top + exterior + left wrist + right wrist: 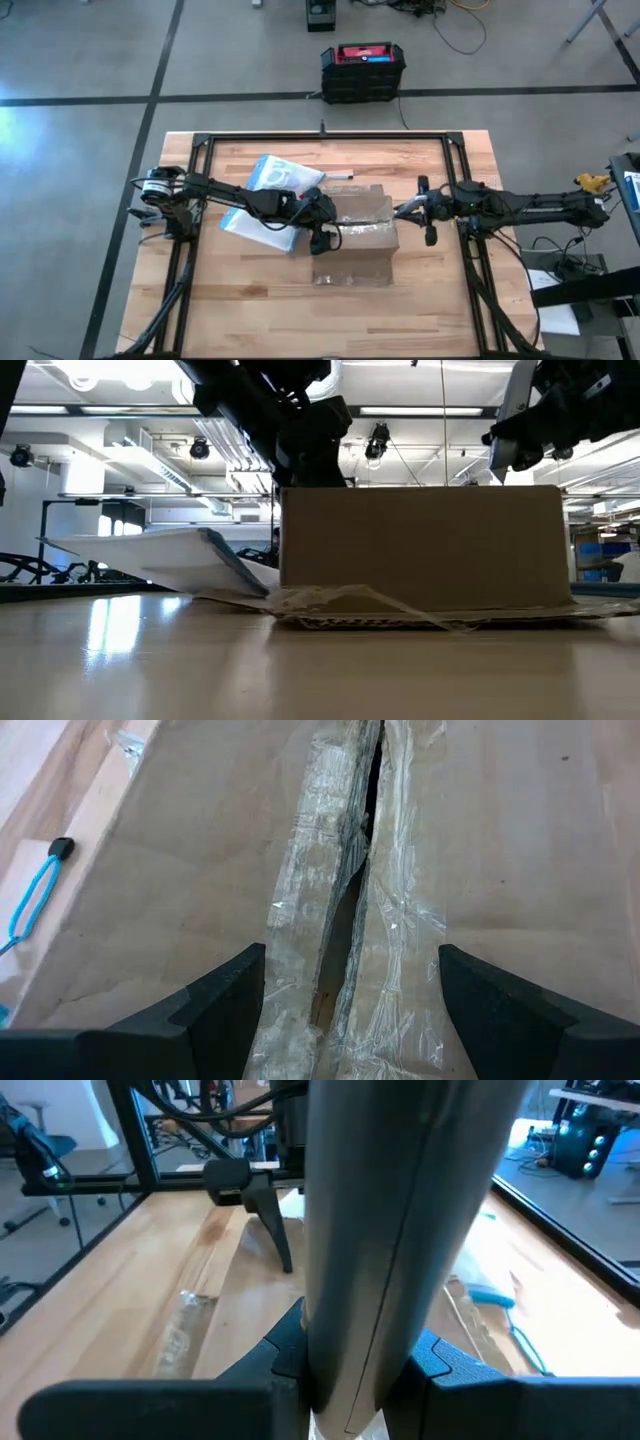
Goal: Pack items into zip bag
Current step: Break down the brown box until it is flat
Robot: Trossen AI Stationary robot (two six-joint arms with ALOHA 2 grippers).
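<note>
Crumpled clear tape (pixel 360 610) lies nearest the low camera, spread on the surface (pixel 250 290) in front of the cardboard box (pixel 425 545). Behind and beside that box, the zip bag (pixel 272 200) lies on the wood with its blue strip (pixel 258 235) along the near edge; from the low view the bag (pixel 160 555) appears as a pale slab tilted up at one side, touching the box's foot. Whitish ring-like items (pixel 285 175) show through the bag's far end, though whether they lie inside or on top of it cannot be told.

Over the box's left end hangs the left claw (pixel 322 238), its arm stretching across the bag and hiding the bag's middle. Its two dark fingers (pixel 225 995) stand wide apart above the box's taped seam (pixel 345 910), where the split tape gapes along the flaps. A blue cord with a black tip (pixel 35 895) rests on the surface beside the box.

At the box's right end, the right claw (pixel 405 210) is clamped on a slim grey stick-like tool (pixel 400 1230), which fills the right wrist view and blocks most of what lies ahead. A slim white object (pixel 340 174) rests on the wood just beyond the box.
</note>
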